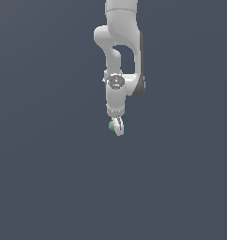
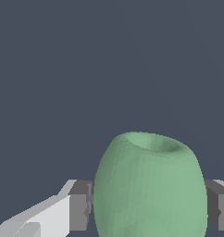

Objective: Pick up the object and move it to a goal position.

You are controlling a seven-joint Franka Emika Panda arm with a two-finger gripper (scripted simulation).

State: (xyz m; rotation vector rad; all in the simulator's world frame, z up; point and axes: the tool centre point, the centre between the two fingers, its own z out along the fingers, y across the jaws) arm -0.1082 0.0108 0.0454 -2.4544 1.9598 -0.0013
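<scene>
The object is a small green rounded item (image 1: 111, 125), seen in the exterior view at the tip of my white gripper (image 1: 116, 126), which hangs down from the arm at the picture's middle. In the wrist view the green object (image 2: 150, 185) fills the space between my two fingers, with a shallow dimple on its far end. Grey pads (image 2: 80, 206) press against both of its sides. My gripper (image 2: 150, 206) is shut on it. Whether it rests on the surface or is lifted cannot be told.
A plain dark grey-blue surface (image 1: 49, 178) surrounds the gripper in both views. The white arm (image 1: 122, 42) comes down from the exterior view's top middle. No other objects or goal marker show.
</scene>
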